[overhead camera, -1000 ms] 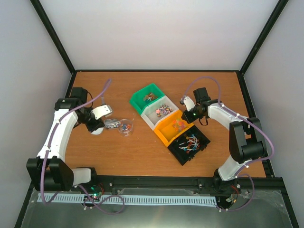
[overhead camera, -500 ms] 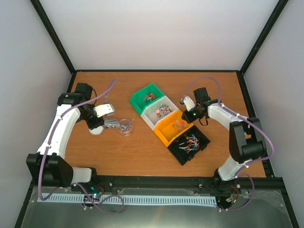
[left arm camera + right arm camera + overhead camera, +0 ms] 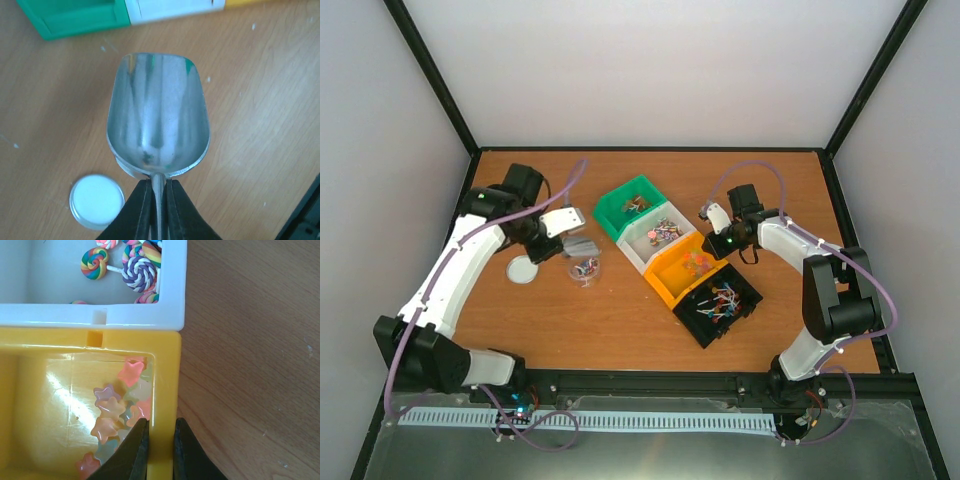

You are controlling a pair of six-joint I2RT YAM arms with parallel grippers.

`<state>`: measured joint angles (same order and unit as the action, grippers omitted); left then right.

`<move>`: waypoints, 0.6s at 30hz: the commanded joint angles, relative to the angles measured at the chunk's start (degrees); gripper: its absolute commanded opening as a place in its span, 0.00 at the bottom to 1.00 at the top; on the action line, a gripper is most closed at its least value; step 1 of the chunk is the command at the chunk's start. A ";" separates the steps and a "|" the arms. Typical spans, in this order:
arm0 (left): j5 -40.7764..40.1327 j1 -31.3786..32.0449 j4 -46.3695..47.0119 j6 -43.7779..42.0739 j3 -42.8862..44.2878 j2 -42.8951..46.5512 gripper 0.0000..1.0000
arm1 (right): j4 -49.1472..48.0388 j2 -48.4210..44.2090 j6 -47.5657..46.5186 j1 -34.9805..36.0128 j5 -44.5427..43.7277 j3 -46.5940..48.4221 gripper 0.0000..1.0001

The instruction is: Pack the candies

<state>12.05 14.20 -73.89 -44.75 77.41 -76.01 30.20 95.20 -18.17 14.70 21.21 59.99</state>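
Many tiny candies (image 3: 586, 266) in mixed colours sit in a small clear round jar (image 3: 577, 278) on the table, just left of a diagonal row of four plastic bins. More sweets lie in the bins: translucent star-shaped jellies (image 3: 116, 407) in the glossy orange bin (image 3: 30, 340), striped spiral lollipops (image 3: 140, 274) in the white bin (image 3: 170, 315), brownish pieces in the green bin (image 3: 620, 205) and stick lollipops in the black bin (image 3: 745, 300).

Above the jar, the left gripper (image 3: 158, 190) pinches the thin handle of a smooth, mirror-bright metal scoop (image 3: 157, 115) with a rounded bowl. A flat white round lid (image 3: 96, 201) lies nearby. The right gripper (image 3: 161, 432) clamps the orange bin's side wall, one finger inside and one outside.

The tabletop (image 3: 620, 330) is warm orange-brown wood grain with pale flecks, enclosed by plain white walls and black frame posts.
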 commanded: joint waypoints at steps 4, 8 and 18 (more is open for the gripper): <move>-0.81 10.45 7.19 16.08 8.81 -6.72 0.01 | 2.04 1.33 -1.50 -0.19 0.11 -0.76 0.03; -1.93 14.46 8.02 20.83 13.08 -13.18 0.01 | 1.89 1.02 -1.47 -0.20 0.36 -0.81 0.03; -6.21 20.58 10.56 29.67 18.41 -27.67 0.01 | 2.01 1.08 -1.38 -0.07 1.50 -0.92 0.03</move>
<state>8.88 32.56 -64.95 -21.26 91.46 -99.46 30.22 95.20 -18.15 14.63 21.63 59.99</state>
